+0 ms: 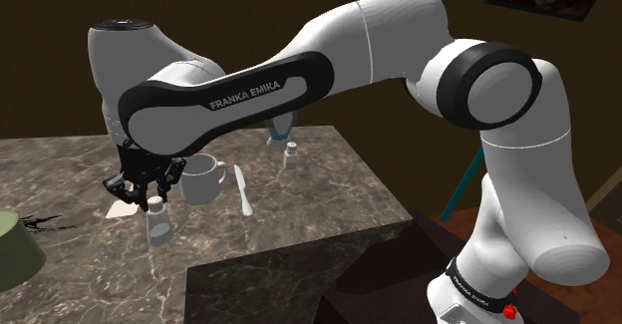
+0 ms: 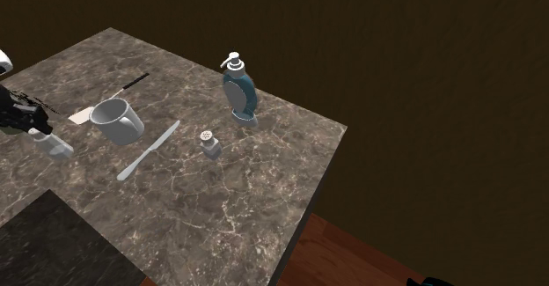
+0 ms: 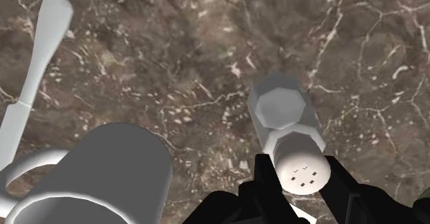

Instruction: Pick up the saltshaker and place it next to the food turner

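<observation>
Tabletop: dark veined stone surface; carries every item listed.
Arm: white with dark joints, reaching over the tabletop toward the shoulder view's left.
Writing: "FRANKA EMIKA" in white capitals on the arm's dark link; nothing else is readable.
Mug: pale, upright, just beside the hand.
Food turner: lies flat, pale blade near the hand, dark handle pointing away.
Hand: black fingers closed on the saltshaker's cap.
Saltshaker: clear faceted body, white perforated cap; hangs under the hand between mug and turner blade. Cannot tell whether its base touches the tabletop.
Step in hand (judged): setting down beside the turner.
Handling advice: keep the shaker upright, lower until the base sits flat, then part the fingers; stay clear of the mug and the blade.
</observation>
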Available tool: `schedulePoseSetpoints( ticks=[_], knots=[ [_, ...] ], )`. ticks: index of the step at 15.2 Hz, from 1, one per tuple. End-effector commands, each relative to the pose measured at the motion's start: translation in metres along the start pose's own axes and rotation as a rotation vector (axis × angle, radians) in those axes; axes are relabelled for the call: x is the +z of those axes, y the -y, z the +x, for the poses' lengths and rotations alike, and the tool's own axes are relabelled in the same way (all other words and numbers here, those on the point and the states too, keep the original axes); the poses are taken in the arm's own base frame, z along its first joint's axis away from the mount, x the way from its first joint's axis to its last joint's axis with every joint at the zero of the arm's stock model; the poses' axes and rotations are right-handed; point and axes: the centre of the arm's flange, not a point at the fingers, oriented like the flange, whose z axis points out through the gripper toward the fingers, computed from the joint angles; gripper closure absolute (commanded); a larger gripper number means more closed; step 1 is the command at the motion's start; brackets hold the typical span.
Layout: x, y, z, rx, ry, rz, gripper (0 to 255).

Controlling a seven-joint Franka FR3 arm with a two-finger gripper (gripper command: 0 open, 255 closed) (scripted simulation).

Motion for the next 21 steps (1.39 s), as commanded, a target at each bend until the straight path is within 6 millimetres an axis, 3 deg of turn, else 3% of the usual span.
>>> schedulePoseSetpoints(
  ticks=[1, 3, 4, 9, 13, 21],
  knots=[
    [0.000, 0.000, 0.000, 0.000, 0.000, 0.000, 255],
    [0.000, 0.000, 0.000, 0.000, 0.000, 0.000, 255],
    [0.000, 0.000, 0.000, 0.000, 0.000, 0.000, 0],
    [0.000, 0.000, 0.000, 0.000, 0.000, 0.000, 0],
    [-0.050, 0.000, 0.000, 0.000, 0.000, 0.000, 0],
    [-0.050, 0.000, 0.000, 0.000, 0.000, 0.000, 0]
  ],
)
